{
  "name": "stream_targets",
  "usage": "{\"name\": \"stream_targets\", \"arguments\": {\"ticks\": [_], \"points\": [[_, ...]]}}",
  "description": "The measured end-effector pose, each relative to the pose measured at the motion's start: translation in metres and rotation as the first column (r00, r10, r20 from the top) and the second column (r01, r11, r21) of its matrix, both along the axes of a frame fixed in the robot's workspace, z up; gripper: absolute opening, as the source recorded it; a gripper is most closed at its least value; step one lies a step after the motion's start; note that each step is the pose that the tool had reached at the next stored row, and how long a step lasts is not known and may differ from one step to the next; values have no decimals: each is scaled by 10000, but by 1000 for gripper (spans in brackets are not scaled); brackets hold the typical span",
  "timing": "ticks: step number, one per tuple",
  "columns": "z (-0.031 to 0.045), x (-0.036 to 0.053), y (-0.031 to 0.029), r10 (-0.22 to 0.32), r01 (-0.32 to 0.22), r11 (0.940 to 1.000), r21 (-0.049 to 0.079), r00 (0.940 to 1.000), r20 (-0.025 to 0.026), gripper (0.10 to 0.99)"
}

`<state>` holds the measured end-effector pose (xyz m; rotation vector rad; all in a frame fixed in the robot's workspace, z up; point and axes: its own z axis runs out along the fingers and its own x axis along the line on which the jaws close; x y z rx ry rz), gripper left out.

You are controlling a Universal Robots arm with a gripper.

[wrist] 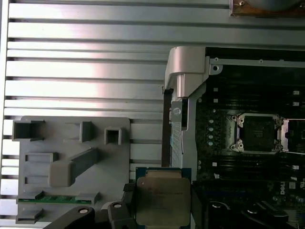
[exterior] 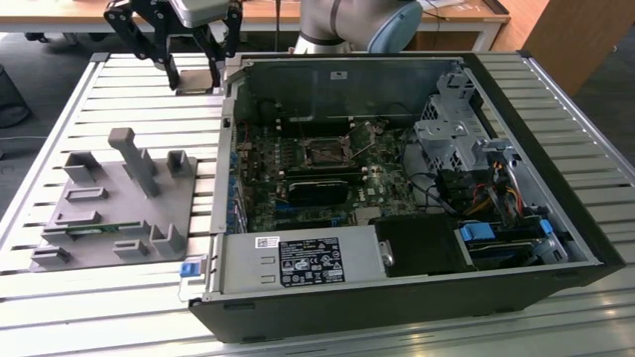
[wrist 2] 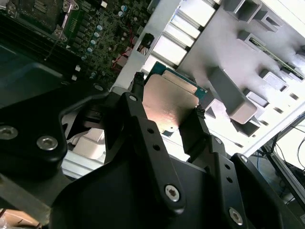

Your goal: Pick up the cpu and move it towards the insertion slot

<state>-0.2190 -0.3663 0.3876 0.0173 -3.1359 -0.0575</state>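
cpu (wrist: pixel 163 201): gripped between the tool's two black fingers, one on each of two opposite edges. In the first wrist view its nearer edge is cut off by the frame; in the second wrist view (wrist 2: pixel 167 104) the fingers cover its lower corners.
cpu look: flat square chip, dull silver metal lid with a warm sheen and faint print too small to make out, on a green board rim that shows as a thin strip past the lid.
cpu in the exterior view: hard to make out, just a small pale plate (exterior: pixel 196 80) between the fingertips, held above the surface.
tool (exterior: pixel 195 80): narrowed onto the chip and holding it. Its body is cut off by the top of the exterior view; in the second wrist view (wrist 2: pixel 167 107) its black housing hides much of the scene.
insertion slot (wrist: pixel 259 133): well apart from the tool, a square dark socket in a silver frame on the green board inside the open computer case (exterior: pixel 585 230). It also shows in the exterior view (exterior: pixel 326 152).
gray tray (wrist: pixel 71 164): near the tool, on the side away from the case, with upright blocks and a thin green memory stick (wrist: pixel 59 199) lying in one groove.
surface (wrist: pixel 86 67): ribbed, pale metal slats under the tray and case.
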Motion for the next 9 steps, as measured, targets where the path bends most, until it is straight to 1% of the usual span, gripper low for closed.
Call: {"name": "stream_targets", "arguments": {"ticks": [9], "points": [[0,85,1,0,0,10000,0,10000,1,545]]}}
